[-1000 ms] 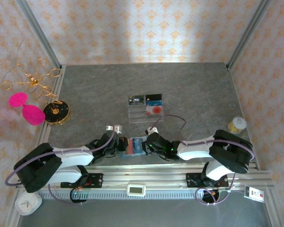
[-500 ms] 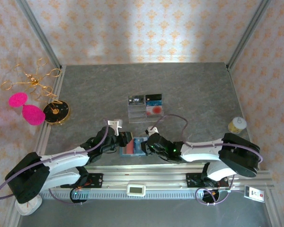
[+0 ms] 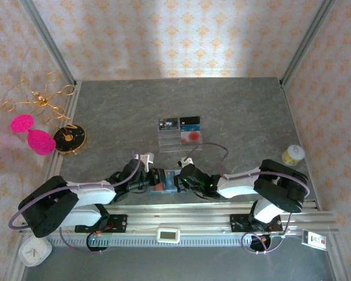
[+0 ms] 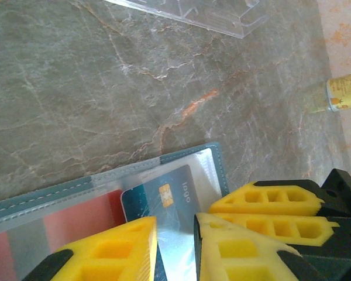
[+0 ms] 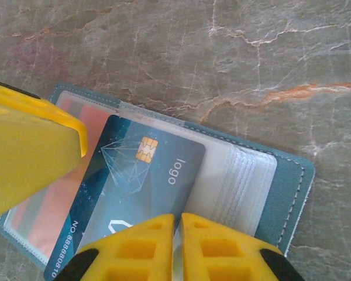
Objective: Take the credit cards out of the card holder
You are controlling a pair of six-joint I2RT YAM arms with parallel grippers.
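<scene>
1. Folded back since the earlier frame, the left arm lies low along the near edge of the counter [image 3: 234, 111]; the right arm has barely shifted.
2. Between both tools, the card holder [image 3: 164, 180] lies open on the counter.
3. On its clear pockets lies the blue credit card [image 5: 140, 175], chip up.
4. Above the card holder, the left tool [image 4: 175, 225] shows a narrow gap.
5. At the card's edge, the right tool [image 5: 178, 219] is almost closed.

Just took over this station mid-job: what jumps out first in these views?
Both arms meet over the open teal card holder at the near edge of the table. A blue chip card lies at its clear pockets, with the right pincer nearly closed at the card's edge and the left pincer alongside. A clear tray sits mid-table.
</scene>
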